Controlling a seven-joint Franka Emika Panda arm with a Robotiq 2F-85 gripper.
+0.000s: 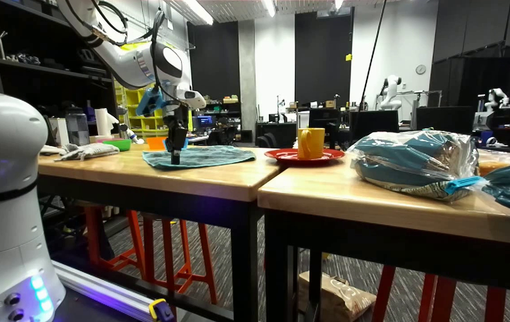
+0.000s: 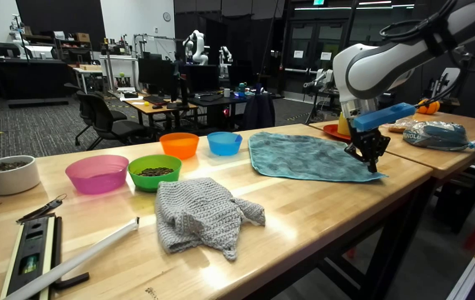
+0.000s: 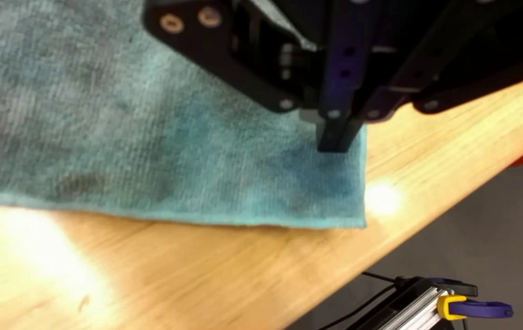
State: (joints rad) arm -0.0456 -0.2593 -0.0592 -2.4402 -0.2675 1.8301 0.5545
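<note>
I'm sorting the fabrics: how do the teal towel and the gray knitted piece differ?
The teal towel lies nearly flat; the gray knitted piece is bunched. The towel is blotchy; the knitted piece is evenly gray and coarser. The gripper is at the towel's corner, away from the knitted piece. Both lie on the wooden table.

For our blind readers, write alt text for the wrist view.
A shut black gripper points down near one corner of a blotchy blue-green cloth spread on a wooden table. Beyond the table's edge, a yellow and purple clamp shows.
</note>
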